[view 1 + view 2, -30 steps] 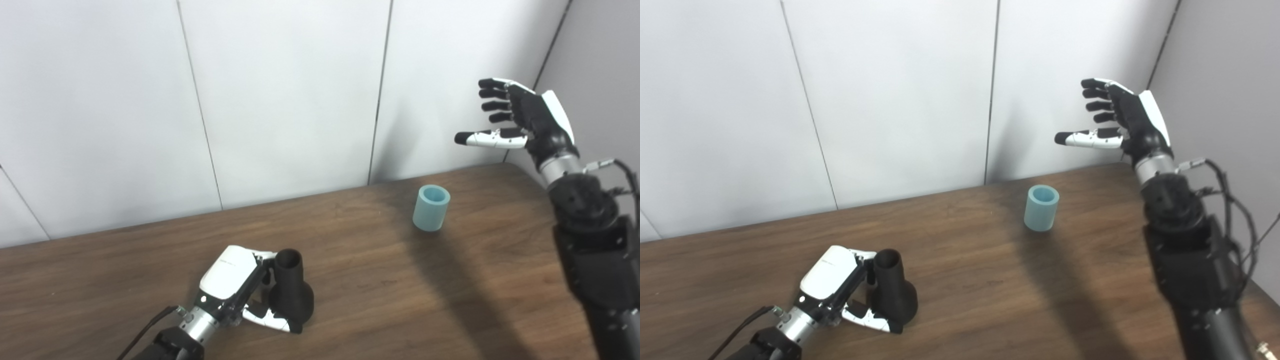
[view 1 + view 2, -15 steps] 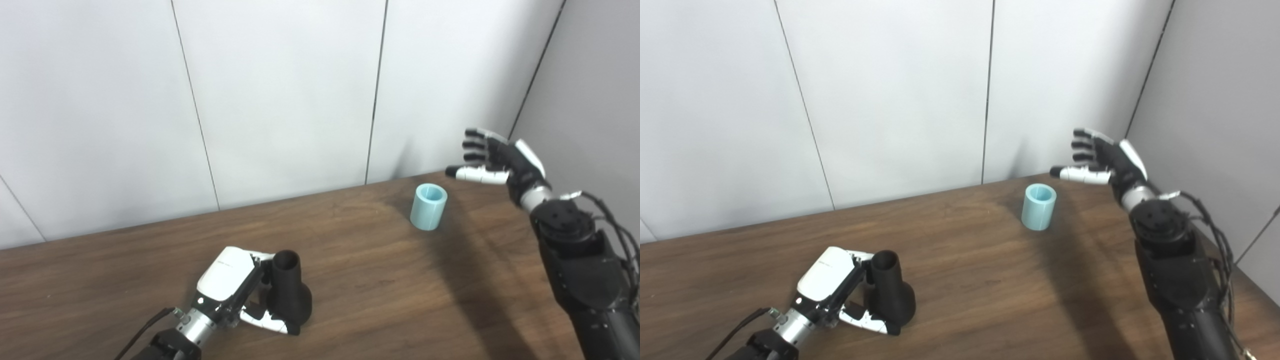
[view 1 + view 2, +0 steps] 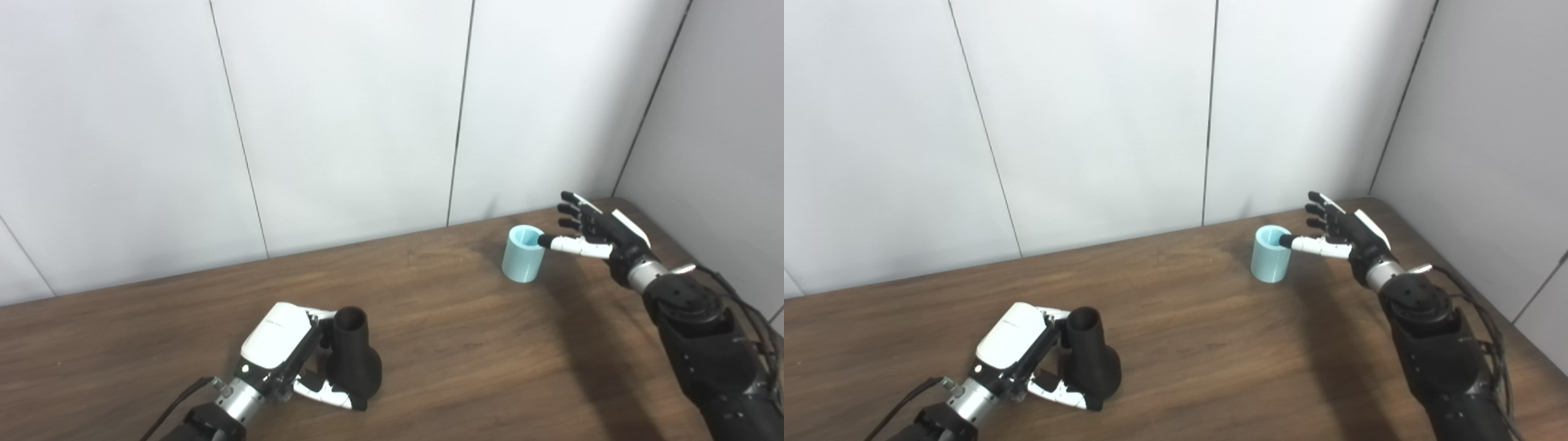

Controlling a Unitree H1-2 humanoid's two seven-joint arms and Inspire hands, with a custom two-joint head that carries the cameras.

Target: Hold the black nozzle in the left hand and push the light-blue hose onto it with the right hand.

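Left eye view: the right hand (image 3: 603, 236) reaches in beside the hose (image 3: 523, 253), a short light-blue tube standing upright, open end up, at the far right of the table (image 3: 465, 343). Its fingers (image 3: 572, 208) are spread wide and hold nothing; the thumb tip sits at the hose's upper right rim, seemingly just touching it, while the rest fan out behind and to the right of the tube, not yet around it. The risk is plain: a light, upright tube nudged at the rim by that thumb could tip or skid away toward the left before any grasp closes, and a roll on the bare wood would carry it out of reach. At the near left, the left hand (image 3: 288, 355) is wrapped around the nozzle (image 3: 354, 358), which stands on its flared base on the table with its narrow mouth up, well apart from the hose. A loose hold there could let it twist when the push comes.
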